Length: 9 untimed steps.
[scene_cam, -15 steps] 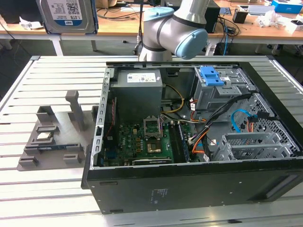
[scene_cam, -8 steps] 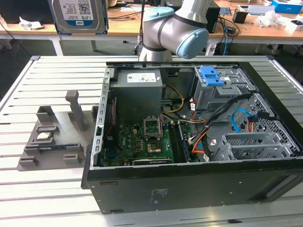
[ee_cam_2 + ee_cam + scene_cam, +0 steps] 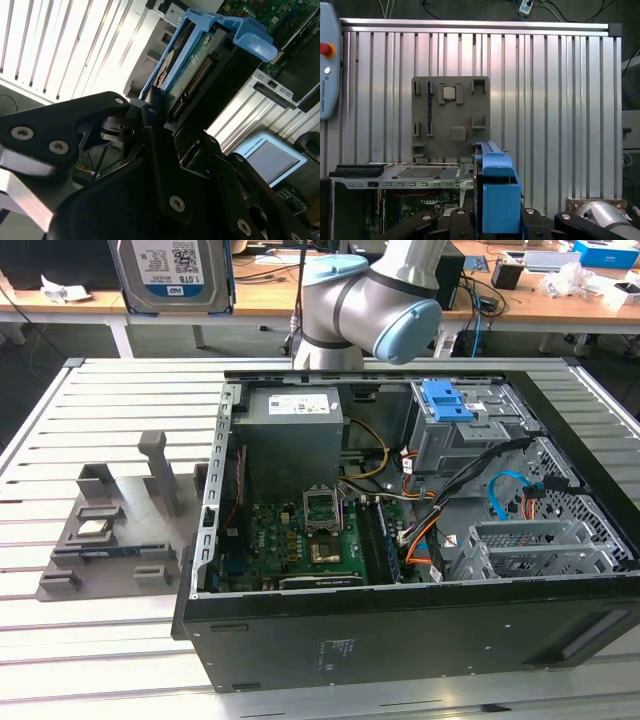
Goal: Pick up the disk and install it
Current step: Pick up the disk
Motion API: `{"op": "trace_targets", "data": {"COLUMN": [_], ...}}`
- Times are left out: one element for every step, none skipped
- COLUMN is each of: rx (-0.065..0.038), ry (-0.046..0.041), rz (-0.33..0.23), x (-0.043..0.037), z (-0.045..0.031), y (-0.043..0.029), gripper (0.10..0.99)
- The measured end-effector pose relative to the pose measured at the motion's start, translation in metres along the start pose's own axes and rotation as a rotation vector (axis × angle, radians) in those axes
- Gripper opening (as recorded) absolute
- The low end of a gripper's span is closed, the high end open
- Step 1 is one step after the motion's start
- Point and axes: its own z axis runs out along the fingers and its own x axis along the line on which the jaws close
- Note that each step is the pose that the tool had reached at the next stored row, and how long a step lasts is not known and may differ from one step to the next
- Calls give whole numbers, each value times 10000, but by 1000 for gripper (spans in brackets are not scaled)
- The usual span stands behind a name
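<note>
High over the bench (image 3: 100, 660) | arm (image 3: 370, 300) raised, claw (image 3: 150, 112) clamped on the disk (image 3: 197, 60), edge-on in its blue frame (image 3: 497, 200) | open computer case (image 3: 400, 640): motherboard (image 3: 300, 530), cables (image 3: 420, 535) | grey tray (image 3: 60, 585): chip (image 3: 92, 528)

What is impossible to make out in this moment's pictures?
- Exterior view: the picture's top edge cuts off the disk, so its upper part is out of the picture.
- Second wrist view: the tool covers the disk's near end, so how much of the disk it grips is hidden.
- First wrist view: the disk is seen edge-on, so its flat faces cannot be seen.
- Exterior view: the walls of the bay hide whether a slot is free.
</note>
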Motion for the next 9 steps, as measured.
{"op": "trace_targets", "data": {"rx": [0,0,0,-1,0,0,-1,-1,0], "ry": [0,0,0,0,1,1,1,1,1], "rz": [0,0,0,0,0,0,-1,-1,0], "x": [1,1,2,2,3,3,4,4,4], "z": [1,2,3,4,5,6,8,8,9], "y": [-8,-13,-20,-26,-37,-43,-52,-59,-66], "gripper": [365,365,365,365,365,365,365,365,365]}}
